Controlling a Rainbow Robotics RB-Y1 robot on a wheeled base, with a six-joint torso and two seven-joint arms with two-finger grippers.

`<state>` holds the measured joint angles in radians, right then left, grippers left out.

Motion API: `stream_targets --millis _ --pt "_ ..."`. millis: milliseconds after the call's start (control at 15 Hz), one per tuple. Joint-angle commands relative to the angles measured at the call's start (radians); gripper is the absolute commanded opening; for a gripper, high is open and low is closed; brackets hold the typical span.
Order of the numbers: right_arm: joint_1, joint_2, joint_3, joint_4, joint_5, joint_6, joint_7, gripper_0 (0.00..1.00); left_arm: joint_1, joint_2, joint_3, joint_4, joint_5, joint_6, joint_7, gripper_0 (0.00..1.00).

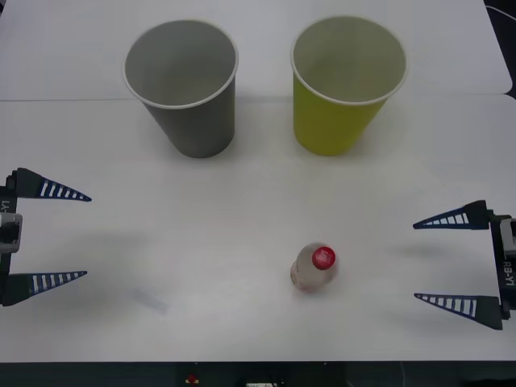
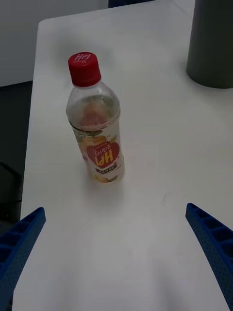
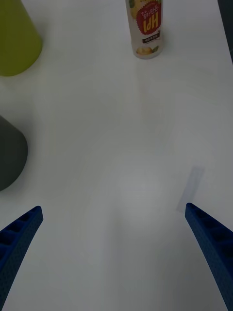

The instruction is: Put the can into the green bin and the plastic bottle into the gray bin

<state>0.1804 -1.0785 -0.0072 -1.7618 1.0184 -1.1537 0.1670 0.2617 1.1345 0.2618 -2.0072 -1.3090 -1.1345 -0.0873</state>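
My right gripper (image 1: 455, 260) waits low over the table (image 1: 201, 242) with its blue fingers spread wide apart and nothing between them. My left gripper (image 1: 48, 235) on the other side is just the same, wide open and empty.

The plastic bottle (image 1: 314, 268) stands upright out in front of my right jaws, a bit to one side of their middle line and not touching them. From my left jaws it is farther off, well across the table. I think it is nearly empty, so it should be very light and easy to tip over. The clear sides look thin and smooth, so they may squash or slip if I squeeze hard. I would take hold around the middle, on the label (image 2: 103, 156), below the red cap (image 2: 84, 69).

Past the bottle stand the two cups. The gray bin (image 1: 183, 85) is beyond my left jaws and the green bin (image 1: 345, 83) is beyond my right jaws, both well apart from the bottle. I cannot see any can on the table.
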Motion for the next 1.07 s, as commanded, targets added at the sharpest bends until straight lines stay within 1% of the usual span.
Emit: stream_targets --millis 67,467,933,1067 --pt "-0.044 0.026 0.07 0.073 -0.054 -0.006 0.103 1.0 0.0 0.0 0.0 0.0 0.0 0.0 0.0 1.0" --pt "-0.107 0.144 0.113 0.2 -0.057 -0.043 0.25 1.0 0.0 0.0 0.0 0.0 0.0 0.0 0.0 1.0" --pt "-0.15 0.25 0.179 0.269 -0.055 -0.049 0.282 1.0 0.0 0.0 0.0 0.0 0.0 0.0 0.0 1.0" --pt "-0.173 0.281 0.205 0.312 -0.055 -0.049 0.293 1.0 0.0 0.0 0.0 0.0 0.0 0.0 0.0 1.0"
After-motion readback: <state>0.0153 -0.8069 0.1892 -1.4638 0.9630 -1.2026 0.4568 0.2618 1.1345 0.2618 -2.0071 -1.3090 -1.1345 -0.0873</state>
